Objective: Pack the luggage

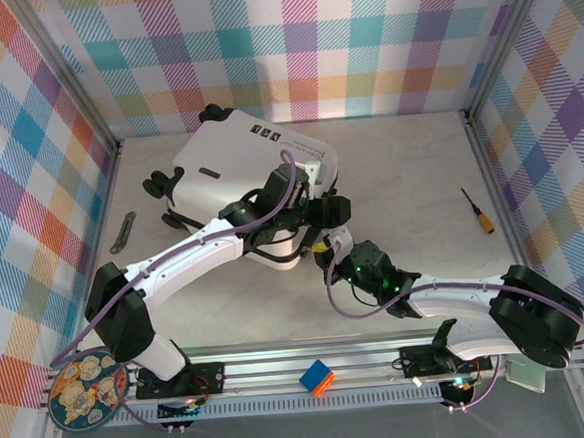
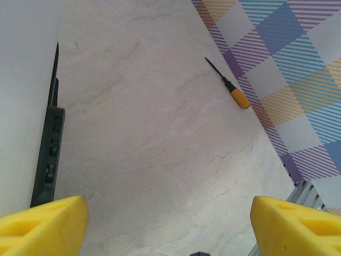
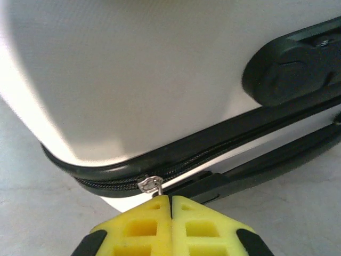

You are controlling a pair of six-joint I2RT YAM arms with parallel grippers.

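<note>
Suitcase: lies flat on the table with its white shell up, left of centre and toward the back wall. Its black wheels are at its left end.
Left gripper: the yellow fingers stand wide apart with nothing between them. It hangs over bare table just beside the suitcase's right edge. In the wrist view the white shell and a black strip run along the left side.
Right gripper: the yellow fingers are pressed together at the suitcase's near rounded corner. They pinch the tab of the zip pull.
Zip pull: small and metal, it sits on the black zip seam where the seam bends round the corner. It touches the fingertips.
Combination lock: black, on the shell up and to the right of the pull.
Screwdriver: dark shaft and yellow handle, lying on the table near the checked right wall, well apart from the suitcase.
Metal strip: lies on the table left of the suitcase, near the left wall.
Plate: round and patterned, beside the left arm's base.
Block: blue and orange, on the rail between the two bases.
</note>
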